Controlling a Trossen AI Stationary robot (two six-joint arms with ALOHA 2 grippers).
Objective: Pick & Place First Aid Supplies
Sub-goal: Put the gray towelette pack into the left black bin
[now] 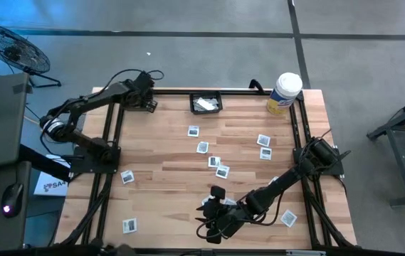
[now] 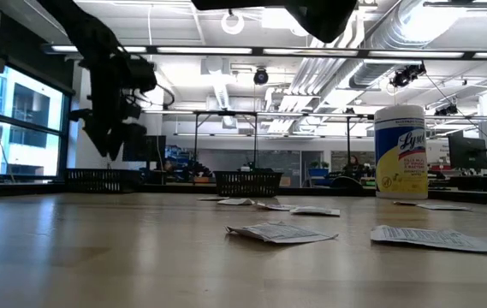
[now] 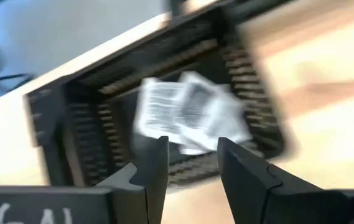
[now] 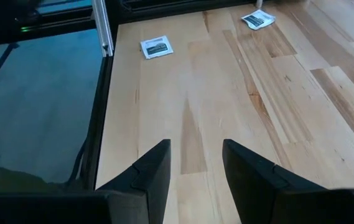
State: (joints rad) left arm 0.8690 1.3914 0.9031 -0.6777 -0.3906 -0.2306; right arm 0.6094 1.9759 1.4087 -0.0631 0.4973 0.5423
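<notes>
Here, a small black basket (image 1: pixel 206 104) is seen at the far edge of the desk (image 1: pixel 166 153), and a few white first aid packets (image 3: pixel 189 111) are held in it, overlapping one another; their print is smeared in the left wrist view and cannot be read. The left gripper (image 1: pixel 147 99) is raised just to the left of that basket, its fingers (image 3: pixel 153 168) parted with nothing between them. More packets are scattered flat over the wood: one (image 1: pixel 127 177) near the left rail, one (image 1: pixel 129 226) by the near left corner, a loose group (image 1: pixel 202 148) in the middle, and two (image 1: pixel 264 141) further right. A large white tub with a yellow label (image 1: pixel 283 93) is stood upright at the far right corner, apart from the basket. The right gripper (image 1: pixel 213 229) is held raised over the near part of the desk, its fingers (image 4: pixel 158 171) spread and empty above bare wood. A packet (image 1: pixel 288 218) beside the right arm is partly hidden by it, and another under that arm cannot be made out clearly.
</notes>
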